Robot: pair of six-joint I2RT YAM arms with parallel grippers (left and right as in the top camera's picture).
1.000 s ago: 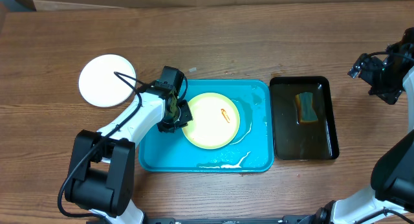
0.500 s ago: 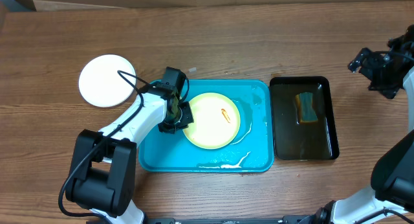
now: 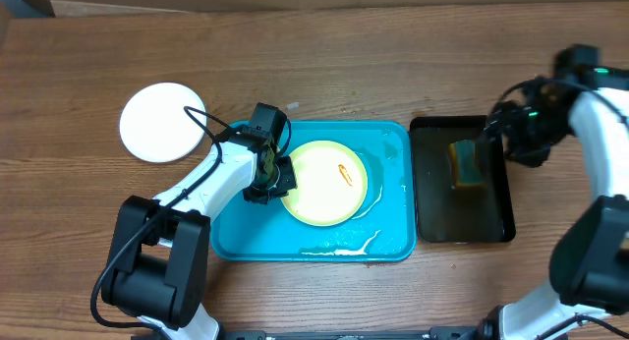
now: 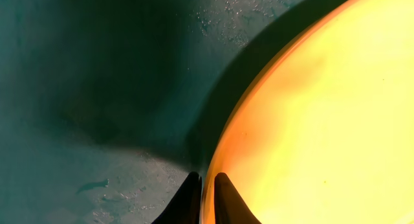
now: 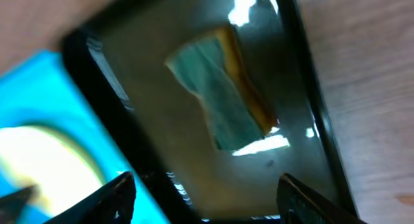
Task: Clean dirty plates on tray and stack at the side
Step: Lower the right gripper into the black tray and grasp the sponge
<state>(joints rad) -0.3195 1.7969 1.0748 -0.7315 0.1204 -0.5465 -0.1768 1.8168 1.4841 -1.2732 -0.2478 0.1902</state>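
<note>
A pale yellow plate (image 3: 324, 183) with a small orange-red smear (image 3: 344, 173) lies in the turquoise tray (image 3: 388, 237). My left gripper (image 3: 279, 176) is shut on the plate's left rim. In the left wrist view the rim of the plate (image 4: 323, 120) runs between the closed fingers of the gripper (image 4: 206, 199), over the wet tray floor (image 4: 97, 88). A white plate (image 3: 162, 122) rests on the table to the left of the tray. My right gripper (image 3: 499, 132) hovers open over the black tray (image 3: 496, 232). Nothing is between its fingertips (image 5: 113, 191).
A green and yellow sponge (image 3: 466, 163) lies in shallow water in the black tray (image 5: 97, 94), ahead of the right gripper (image 5: 207, 204) in the right wrist view, where the sponge (image 5: 226, 88) looks blurred. White foam streaks (image 3: 344, 248) mark the turquoise tray's front.
The right arm has swung in from the table's far right edge to above the black tray. The left gripper and the yellow plate have shifted slightly to the right.
</note>
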